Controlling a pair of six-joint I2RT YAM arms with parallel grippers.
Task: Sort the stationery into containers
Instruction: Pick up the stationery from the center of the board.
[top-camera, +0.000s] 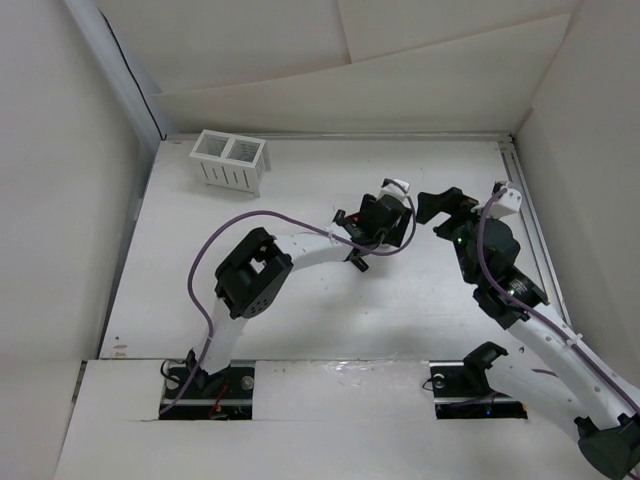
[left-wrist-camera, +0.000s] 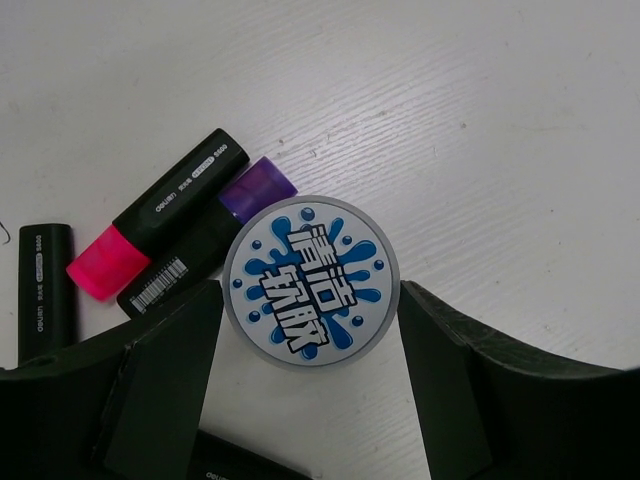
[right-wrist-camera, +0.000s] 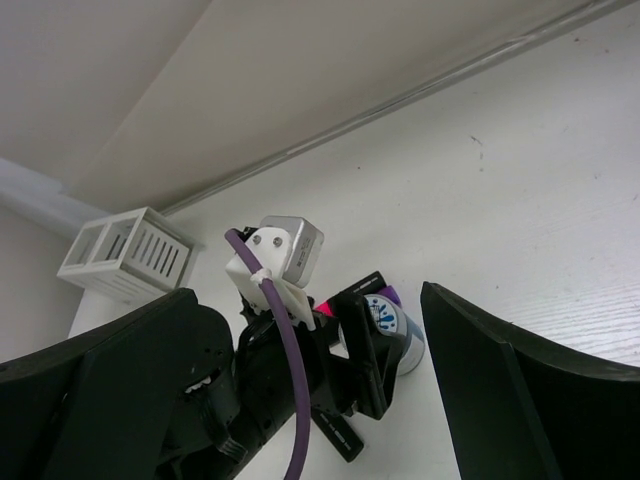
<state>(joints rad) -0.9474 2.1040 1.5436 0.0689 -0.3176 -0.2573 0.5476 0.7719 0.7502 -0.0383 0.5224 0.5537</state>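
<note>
A grey-blue round cylinder (left-wrist-camera: 310, 280) with a blue splash label stands on the white table. My left gripper (left-wrist-camera: 308, 288) is closing its jaws on the cylinder's two sides. It also shows in the top view (top-camera: 390, 228), where it hides the stationery. Beside the cylinder lie a black marker with a pink end (left-wrist-camera: 165, 215) and one with a purple end (left-wrist-camera: 215, 240). Another black marker (left-wrist-camera: 42, 290) lies at the left. My right gripper (top-camera: 443, 205) is open and empty, just right of the left one. The white two-compartment basket (top-camera: 230, 160) stands at the far left, also in the right wrist view (right-wrist-camera: 125, 255).
White walls enclose the table on three sides. A metal rail (top-camera: 530, 220) runs along the right edge. The left arm's purple cable (top-camera: 215, 250) loops above the table. A fourth black marker (left-wrist-camera: 250, 465) lies under my left gripper.
</note>
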